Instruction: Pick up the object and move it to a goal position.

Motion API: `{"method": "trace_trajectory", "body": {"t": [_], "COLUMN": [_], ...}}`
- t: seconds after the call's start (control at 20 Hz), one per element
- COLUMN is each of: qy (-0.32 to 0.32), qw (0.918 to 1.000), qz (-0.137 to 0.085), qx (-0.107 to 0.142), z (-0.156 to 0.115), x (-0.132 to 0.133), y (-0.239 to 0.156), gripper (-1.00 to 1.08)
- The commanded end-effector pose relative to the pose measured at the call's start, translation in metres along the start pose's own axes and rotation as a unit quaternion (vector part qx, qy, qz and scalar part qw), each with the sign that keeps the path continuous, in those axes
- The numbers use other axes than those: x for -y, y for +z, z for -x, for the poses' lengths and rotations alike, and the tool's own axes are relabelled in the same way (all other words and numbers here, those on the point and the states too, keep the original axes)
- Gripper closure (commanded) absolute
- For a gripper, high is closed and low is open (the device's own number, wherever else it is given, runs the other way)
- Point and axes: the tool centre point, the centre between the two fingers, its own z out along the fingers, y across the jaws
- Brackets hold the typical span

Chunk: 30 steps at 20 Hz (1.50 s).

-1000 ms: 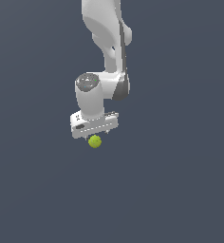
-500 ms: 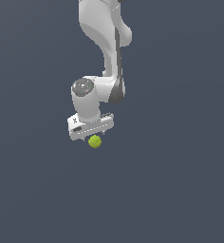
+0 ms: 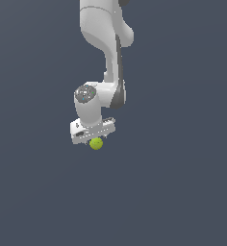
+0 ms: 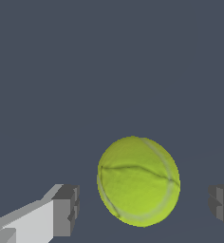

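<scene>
The object (image 3: 96, 143) is a small yellow-green ball with faint darker seams, seen just under the white hand in the exterior view. My gripper (image 3: 94, 138) hangs directly over it, pointing down. In the wrist view the ball (image 4: 138, 180) sits between the two grey fingertips (image 4: 66, 209), with a clear gap on each side. The gripper (image 4: 143, 206) is open and touches nothing.
Everything around the ball is a plain dark grey-blue surface. The white arm (image 3: 106, 43) rises to the top of the exterior view. No other objects or edges show.
The wrist and hand have sunk slightly toward the ball. The ball has stayed in place.
</scene>
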Motion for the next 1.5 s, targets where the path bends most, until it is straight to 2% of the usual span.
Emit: {"method": "trace_trajectory", "body": {"t": [0.0,0.35,0.4,1.05,1.45], "qy": [-0.001,-0.001,-0.001,-0.001,-0.001], "qw": [1.0000,1.0000,1.0000,1.0000,1.0000], "qz": [0.000,0.000,0.000,0.000,0.000], "qx": [0.000,0.000,0.000,0.000,0.000], "z": [0.001,0.000,0.000,0.001,0.013], "x": [0.000,0.000,0.000,-0.001,-0.004], "y": [0.014,0.029,0.029,0.026,0.001], "gripper": [-0.92,-0.92,1.08,1.08,1.08]}}
